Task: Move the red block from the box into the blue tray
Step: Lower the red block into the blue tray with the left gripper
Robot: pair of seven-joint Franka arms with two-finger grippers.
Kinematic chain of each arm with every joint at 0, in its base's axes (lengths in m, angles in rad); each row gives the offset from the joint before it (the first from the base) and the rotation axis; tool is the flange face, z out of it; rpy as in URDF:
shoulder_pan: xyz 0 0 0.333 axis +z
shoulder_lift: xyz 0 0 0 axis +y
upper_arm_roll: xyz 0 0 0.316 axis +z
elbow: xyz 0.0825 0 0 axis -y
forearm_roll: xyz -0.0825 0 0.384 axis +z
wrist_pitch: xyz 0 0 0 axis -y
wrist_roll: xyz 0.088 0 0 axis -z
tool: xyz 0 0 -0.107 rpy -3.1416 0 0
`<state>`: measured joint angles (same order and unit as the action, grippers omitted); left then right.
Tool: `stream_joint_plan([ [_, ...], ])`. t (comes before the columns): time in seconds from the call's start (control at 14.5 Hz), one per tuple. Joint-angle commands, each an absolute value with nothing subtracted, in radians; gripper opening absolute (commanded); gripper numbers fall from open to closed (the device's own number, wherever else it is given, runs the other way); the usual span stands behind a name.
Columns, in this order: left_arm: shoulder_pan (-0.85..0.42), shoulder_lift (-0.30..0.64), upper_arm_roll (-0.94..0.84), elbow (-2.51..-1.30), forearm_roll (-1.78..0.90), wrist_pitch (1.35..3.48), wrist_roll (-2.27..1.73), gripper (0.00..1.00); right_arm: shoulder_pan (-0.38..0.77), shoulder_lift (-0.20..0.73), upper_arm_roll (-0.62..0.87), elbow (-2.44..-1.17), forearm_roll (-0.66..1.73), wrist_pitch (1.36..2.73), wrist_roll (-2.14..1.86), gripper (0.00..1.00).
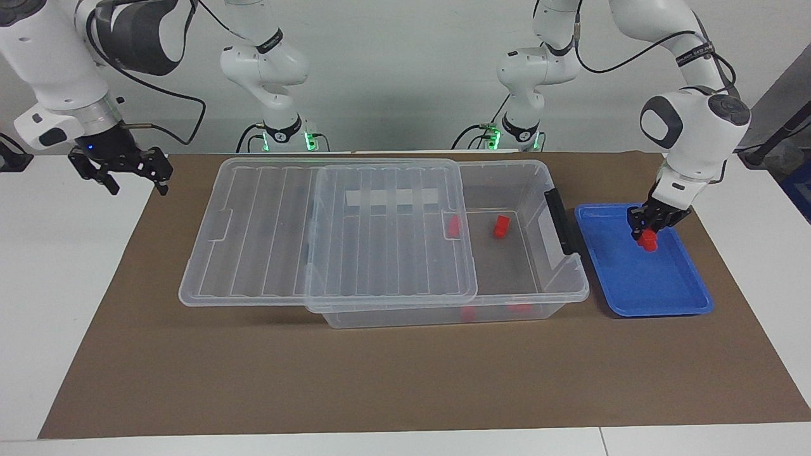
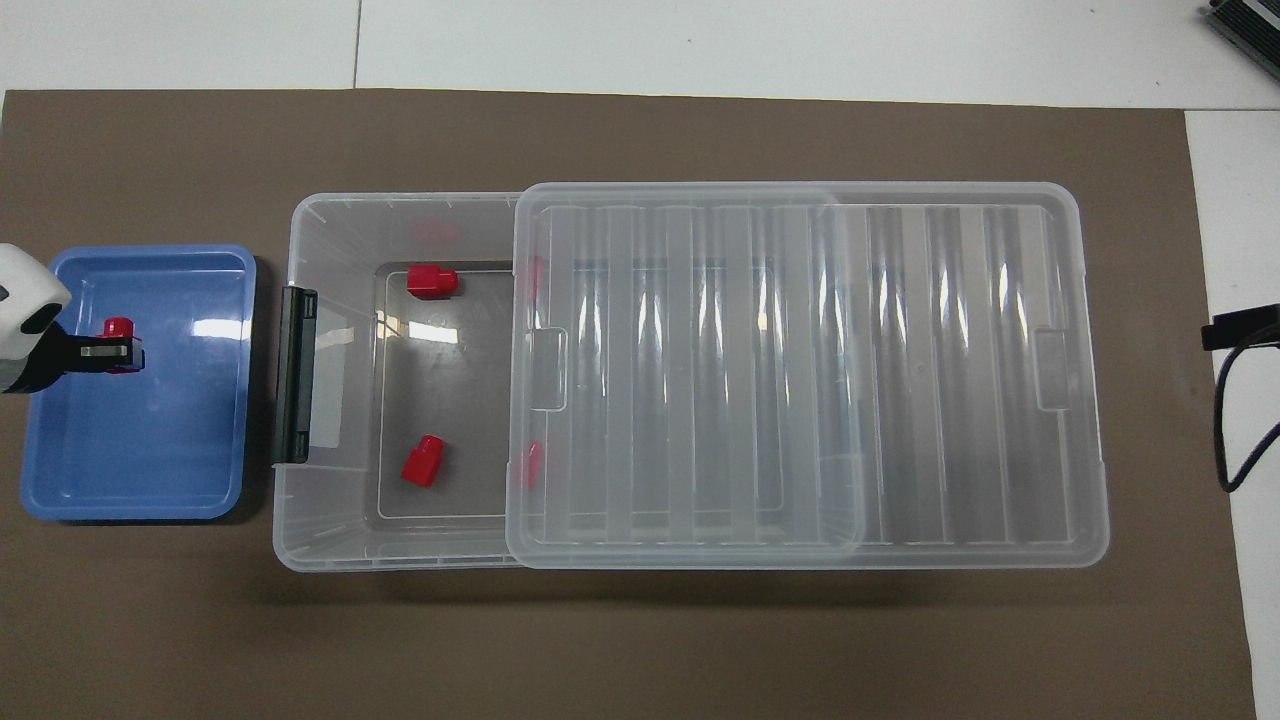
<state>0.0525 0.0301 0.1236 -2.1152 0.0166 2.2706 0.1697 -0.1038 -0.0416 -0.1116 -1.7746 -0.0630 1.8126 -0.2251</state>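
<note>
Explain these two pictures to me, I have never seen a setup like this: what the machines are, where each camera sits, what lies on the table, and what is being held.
Two white robot arms work at one table. One camera faces them from across the table; the other looks down from above their end. On the brown mat stands a clear box with its lid slid partway off; two red blocks lie inside. Beside it is a blue tray. The left tool holds a red block low over the tray. The right tool moves, open, over the table's other end.
</note>
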Motion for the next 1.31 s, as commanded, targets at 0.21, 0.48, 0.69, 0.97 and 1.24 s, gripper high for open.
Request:
stream_joint_plan([
  [0.21, 0.051, 0.078, 0.124, -2.158, 0.006, 2.378, 0.167, 0.00, -0.135, -0.005, -0.100, -1.870, -0.072, 1.968, -0.324, 0.00],
  [0.48, 0.051, 0.104, 0.124, -2.210, 0.005, 2.471, 0.166, 0.00, -0.137, 0.041, -0.098, -1.884, -0.038, 2.016, -0.339, 0.00],
  [0.69, 0.049, 0.149, 0.124, -2.210, 0.005, 2.517, 0.161, 0.00, -0.127, 0.058, -0.098, -1.893, 0.040, 2.022, -0.405, 0.00],
  [0.97, 0.049, 0.205, 0.124, -2.210, 0.006, 2.569, 0.156, 0.00, -0.117, 0.071, -0.091, -1.924, 0.055, 2.066, -0.411, 0.00],
  [1.24, 0.051, 0.238, 0.124, -2.210, 0.005, 2.605, 0.158, 0.00, -0.095, 0.075, -0.087, -1.930, 0.080, 2.072, -0.405, 0.00],
])
